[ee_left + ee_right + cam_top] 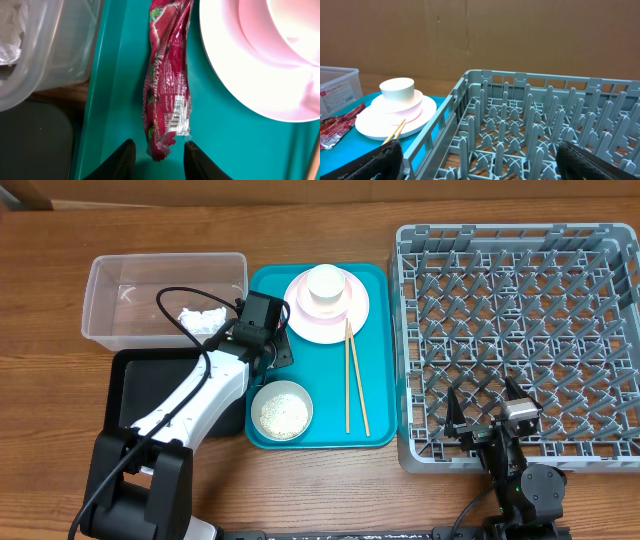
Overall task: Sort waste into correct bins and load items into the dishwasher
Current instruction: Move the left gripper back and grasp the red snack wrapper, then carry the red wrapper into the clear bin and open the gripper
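Left pincer (pixel 159 159) straddles the near end of the red wrapper (pixel 167 80). Jaws apart, one pad about touching the foil, no clamp that I can see. Wrapper lies flat on the teal tray (pixel 120 75), between the tray's edge and the pink plate (pixel 325 326). It's long, glossy, crinkled, barcode side up. Thin foil, so I'd expect it to flop when lifted.

Progress: early.
- Tissue (pixel 203 318) is in the clear tub (pixel 110 290).
- Black tray (pixel 140 385): nothing visible in it, arm hides part.
- Rack (pixel 520 310) has no dishes.
- Left on the teal tray: plate with cup (pixel 327 283) on top, chopsticks (pixel 352 380), bowl (pixel 256 402) with rice (pixel 282 413).

Right pincer (pixel 486 412): wide apart, empty, over the rack's near edge.
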`<state>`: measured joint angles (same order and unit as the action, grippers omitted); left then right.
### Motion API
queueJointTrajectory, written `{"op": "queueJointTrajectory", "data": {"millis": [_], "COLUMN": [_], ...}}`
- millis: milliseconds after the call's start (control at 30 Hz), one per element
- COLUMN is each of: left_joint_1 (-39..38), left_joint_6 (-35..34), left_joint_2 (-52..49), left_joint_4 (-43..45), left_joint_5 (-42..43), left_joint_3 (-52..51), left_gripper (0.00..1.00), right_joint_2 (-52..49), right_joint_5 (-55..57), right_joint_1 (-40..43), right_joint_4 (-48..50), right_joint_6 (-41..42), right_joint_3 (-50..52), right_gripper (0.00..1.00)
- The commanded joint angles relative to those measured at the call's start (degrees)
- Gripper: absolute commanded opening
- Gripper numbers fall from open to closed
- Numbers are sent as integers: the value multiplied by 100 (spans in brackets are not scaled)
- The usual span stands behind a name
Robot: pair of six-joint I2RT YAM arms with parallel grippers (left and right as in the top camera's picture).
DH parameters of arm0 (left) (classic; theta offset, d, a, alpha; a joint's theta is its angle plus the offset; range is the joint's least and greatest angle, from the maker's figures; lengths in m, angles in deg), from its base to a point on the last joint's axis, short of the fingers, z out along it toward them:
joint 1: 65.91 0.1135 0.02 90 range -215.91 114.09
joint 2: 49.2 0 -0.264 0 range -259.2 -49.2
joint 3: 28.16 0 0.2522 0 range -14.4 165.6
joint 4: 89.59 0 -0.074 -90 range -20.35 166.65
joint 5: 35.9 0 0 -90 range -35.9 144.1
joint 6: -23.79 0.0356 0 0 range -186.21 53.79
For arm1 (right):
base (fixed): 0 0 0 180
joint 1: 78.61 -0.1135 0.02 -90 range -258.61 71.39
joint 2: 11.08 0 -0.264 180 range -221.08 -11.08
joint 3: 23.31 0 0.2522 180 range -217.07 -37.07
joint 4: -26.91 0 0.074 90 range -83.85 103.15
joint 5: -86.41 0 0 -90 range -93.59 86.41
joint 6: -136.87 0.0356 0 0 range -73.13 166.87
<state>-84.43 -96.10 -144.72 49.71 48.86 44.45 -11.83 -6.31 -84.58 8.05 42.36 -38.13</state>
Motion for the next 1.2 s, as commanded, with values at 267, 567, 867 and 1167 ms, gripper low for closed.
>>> {"op": "queueJointTrajectory", "data": {"millis": [267,567,867,1167], "left_joint_1": [-26,-24,-24,140], "left_joint_6": [120,146,149,111], "left_joint_2": [-166,-566,188,1565], "left_joint_4": [323,494,52,-24], "left_joint_5": [-181,-181,376,-125], "left_joint_3": [-227,-221,251,452], "left_gripper": [35,4,4,4], "right_joint_2": [48,48,48,48], "right_joint_5": [13,13,13,13], "right_joint_1": [22,22,22,22], "right_joint_4": [46,46,46,46], "right_joint_6": [0,0,0,0], "right_joint_3": [61,61,61,61], "right_gripper": [100,100,100,100]}}
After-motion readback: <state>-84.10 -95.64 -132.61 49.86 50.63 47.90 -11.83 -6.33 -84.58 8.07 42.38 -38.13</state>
